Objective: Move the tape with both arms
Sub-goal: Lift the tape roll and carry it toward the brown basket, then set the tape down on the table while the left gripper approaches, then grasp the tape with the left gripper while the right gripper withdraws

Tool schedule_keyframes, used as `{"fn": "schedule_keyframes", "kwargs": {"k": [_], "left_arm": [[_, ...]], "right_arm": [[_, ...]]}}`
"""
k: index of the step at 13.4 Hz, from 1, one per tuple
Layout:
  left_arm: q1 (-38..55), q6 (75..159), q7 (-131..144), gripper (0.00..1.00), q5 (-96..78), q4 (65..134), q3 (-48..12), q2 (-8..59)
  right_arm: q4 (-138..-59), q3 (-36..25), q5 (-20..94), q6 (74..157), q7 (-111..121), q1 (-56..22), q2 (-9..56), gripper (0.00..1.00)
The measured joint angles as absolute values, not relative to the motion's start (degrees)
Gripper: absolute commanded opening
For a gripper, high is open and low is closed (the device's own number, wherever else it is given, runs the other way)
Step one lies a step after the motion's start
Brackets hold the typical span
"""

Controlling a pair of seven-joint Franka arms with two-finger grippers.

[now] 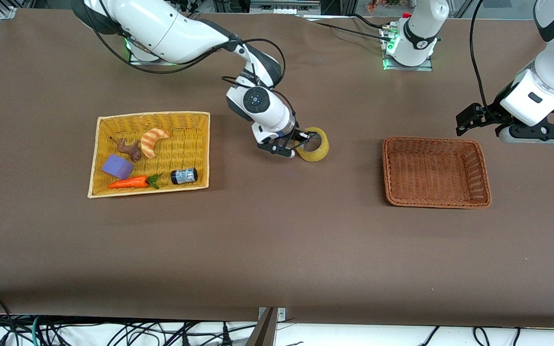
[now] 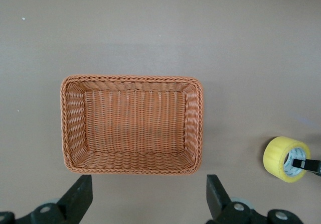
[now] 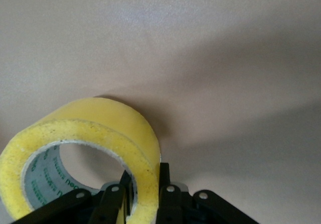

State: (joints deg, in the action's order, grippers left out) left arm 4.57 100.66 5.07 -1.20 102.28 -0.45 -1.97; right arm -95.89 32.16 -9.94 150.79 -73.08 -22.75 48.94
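The tape (image 1: 314, 145) is a yellow roll at mid-table, between the two baskets. My right gripper (image 1: 300, 142) is shut on its wall, one finger inside the hollow core and one outside; the right wrist view shows the tape (image 3: 95, 133) pinched at the gripper (image 3: 145, 194). I cannot tell whether the roll rests on the table or hangs just above it. My left gripper (image 1: 512, 126) is open and empty, held high beside the brown basket (image 1: 435, 171) at the left arm's end of the table. In the left wrist view its fingers (image 2: 80, 196) frame the brown basket (image 2: 131, 125), and the tape (image 2: 287, 158) shows farther off.
A yellow basket (image 1: 149, 154) toward the right arm's end holds a striped croissant toy (image 1: 154, 140), a purple block (image 1: 118, 166), a carrot toy (image 1: 130, 182), a small dark can (image 1: 183, 176) and a brown piece (image 1: 130, 148). The brown basket holds nothing.
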Motion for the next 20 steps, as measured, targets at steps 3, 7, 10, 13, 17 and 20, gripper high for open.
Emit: {"fn": "schedule_keyframes", "kwargs": {"k": [3, 7, 10, 13, 17, 20], "left_arm": [[4.79, 100.12, 5.07, 1.0, -1.21, 102.28, -0.81, -1.96], [4.82, 98.64, 5.07, 1.0, -1.21, 102.28, -0.9, -1.76], [4.87, 94.81, 5.02, 1.0, -3.24, 102.28, -2.59, -0.91], [5.01, 90.94, 5.02, 1.0, -4.8, 102.3, -10.65, -0.16], [5.63, 100.05, 5.21, 1.0, -6.87, 102.42, -18.58, 7.06], [6.63, 110.29, 5.2, 1.0, -6.93, 102.71, -22.27, 18.49]], "right_arm": [[-95.14, 32.08, -11.16, 150.78, -73.09, -22.63, 48.91, 1.0], [-93.28, 31.93, -11.41, 141.79, -72.94, -20.83, 45.32, 1.0], [-93.11, 32.06, -11.61, 125.1, -67.37, -15.38, 34.07, 1.0], [-94.67, 31.97, -9.61, 111.91, -52.09, -9.03, 22.76, 1.0], [-95.37, 25.31, -4.38, 100.35, -28.15, -2.58, 14.51, 1.0], [-92.8, 12.56, 1.4, 91.89, -9.57, -2.04, 11.62, 1.0]]}}
